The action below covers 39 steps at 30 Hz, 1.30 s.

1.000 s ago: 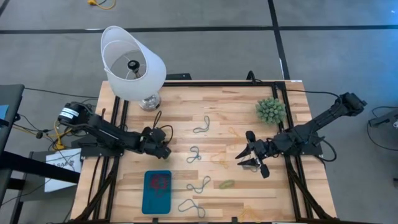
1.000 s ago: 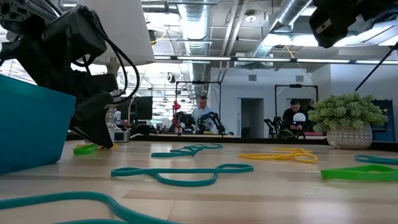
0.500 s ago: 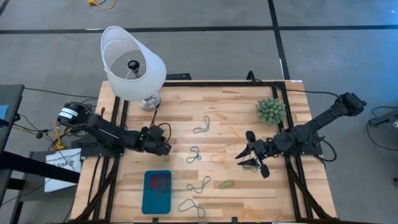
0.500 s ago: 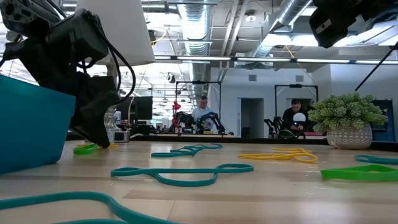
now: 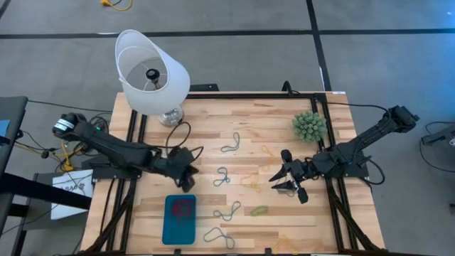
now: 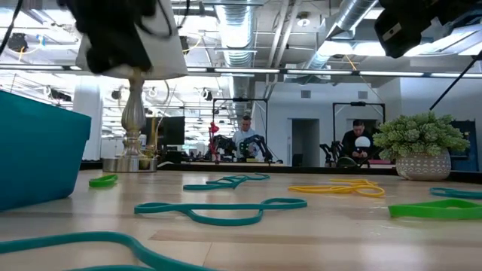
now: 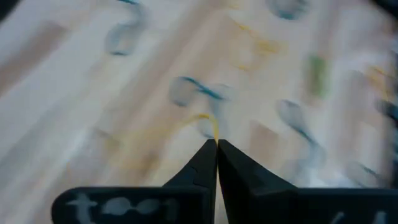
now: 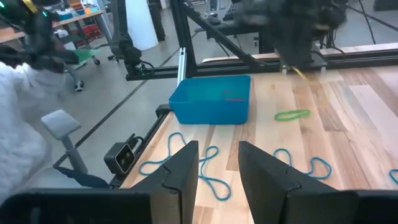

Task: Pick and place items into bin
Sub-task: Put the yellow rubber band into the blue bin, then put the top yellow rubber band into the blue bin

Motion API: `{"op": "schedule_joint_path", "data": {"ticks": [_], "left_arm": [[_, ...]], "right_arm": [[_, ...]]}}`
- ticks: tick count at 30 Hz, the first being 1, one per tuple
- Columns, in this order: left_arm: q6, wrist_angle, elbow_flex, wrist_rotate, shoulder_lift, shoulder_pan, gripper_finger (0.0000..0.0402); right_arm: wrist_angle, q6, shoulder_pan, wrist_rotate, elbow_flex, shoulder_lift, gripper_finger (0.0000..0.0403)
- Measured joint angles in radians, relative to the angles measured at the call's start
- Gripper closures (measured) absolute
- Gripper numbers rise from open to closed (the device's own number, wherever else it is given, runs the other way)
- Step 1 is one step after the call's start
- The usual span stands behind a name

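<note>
My left gripper (image 5: 187, 180) hangs above the table just beyond the far end of the teal bin (image 5: 179, 219), shut on a thin yellow rubber band (image 7: 208, 124). The right wrist view shows that band (image 8: 301, 73) dangling under it. A red band (image 5: 183, 208) lies in the bin. Teal bands (image 5: 222, 176) (image 5: 227, 211), a green one (image 5: 259, 210) and yellow ones (image 5: 252, 185) lie flat on the wood. My right gripper (image 5: 282, 183) waits open above the table's right half, holding nothing. My left gripper pinches the yellow band (image 7: 215, 138) at the very tips of its two shut fingers, which slant down from the table's left. A short stretch of the band hangs slack below the fingertips (image 8: 302, 74); blur hides whether one strand or two is caught.
A white lampshade on a metal foot (image 5: 151, 71) stands at the far left. A spiky green plant ball (image 5: 309, 126) sits at the far right. More teal bands lie near the front edge (image 5: 219, 237) and mid-table (image 5: 230, 142). People show in the room beyond the table.
My left gripper has shut at the tabletop, then risen steeply and drifted a little toward the near edge and the bin, tipping less steeply downward. In the low view it has left the table and gone to the picture's top. The yellow band has come up with it.
</note>
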Motion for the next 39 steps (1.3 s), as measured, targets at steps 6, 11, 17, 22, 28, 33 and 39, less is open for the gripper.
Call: {"op": "schedule_joint_path", "data": {"ticks": [6,11,17,22,28,33,39], "left_arm": [[-0.148,-0.165,0.129,0.053,-0.014,-0.227,0.0401],[-0.286,-0.17,0.134,0.053,0.024,-0.403,0.0401],[-0.416,-0.143,0.134,0.039,0.129,-0.491,0.0402],[-0.433,-0.142,0.134,0.02,0.22,-0.49,0.0401],[-0.422,-0.142,0.134,0.05,0.292,-0.457,0.0401],[-0.36,-0.141,0.134,0.051,0.303,-0.424,0.0374],[-0.314,-0.143,0.134,0.056,0.301,-0.391,0.0316]], "right_arm": [[0.004,0.0,0.0,0.0,0.0,0.0,0.0294],[0.003,0.0,0.0,0.0,0.0,0.0,0.0294],[0.005,0.0,0.0,0.0,0.0,0.0,0.0294],[0.005,0.0,0.0,0.0,0.0,0.0,0.0294],[0.004,0.001,0.0,-0.003,0.0,0.0,0.0294],[0.002,-0.008,-0.019,-0.003,0.0,0.0,0.0294],[-0.024,-0.002,-0.066,-0.003,0.0,0.0,0.0294]]}}
